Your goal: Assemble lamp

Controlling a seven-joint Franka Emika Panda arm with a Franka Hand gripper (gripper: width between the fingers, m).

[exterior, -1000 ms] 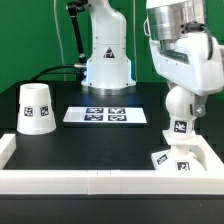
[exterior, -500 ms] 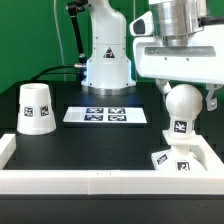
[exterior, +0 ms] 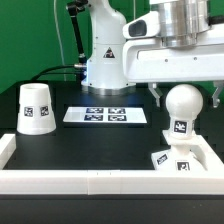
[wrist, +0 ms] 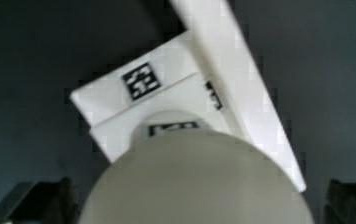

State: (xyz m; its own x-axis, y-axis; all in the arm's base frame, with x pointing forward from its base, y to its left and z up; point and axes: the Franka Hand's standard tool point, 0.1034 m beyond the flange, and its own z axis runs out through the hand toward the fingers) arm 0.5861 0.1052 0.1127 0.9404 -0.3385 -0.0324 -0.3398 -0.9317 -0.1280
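The bulb (exterior: 182,108) stands upright with its ball top up on the flat square base (exterior: 176,158), near the front corner at the exterior view's right. My gripper (exterior: 185,97) hangs over it, open, with one finger (exterior: 157,95) on each side of the ball and a gap on both sides. In the wrist view the ball (wrist: 184,180) fills the space between the dark fingers (wrist: 33,200), with the tagged base (wrist: 157,85) beyond and the gripper (wrist: 189,205) empty. The cone shade (exterior: 35,108) stands alone at the exterior view's left.
The marker board (exterior: 107,115) lies flat mid-table. A low white wall (exterior: 90,181) borders the black table at the front and sides. The arm's own white pedestal (exterior: 106,55) stands at the back.
My hand has turned broadside, so the fingers now flank the bulb's ball. The bulb, base and shade have not moved.
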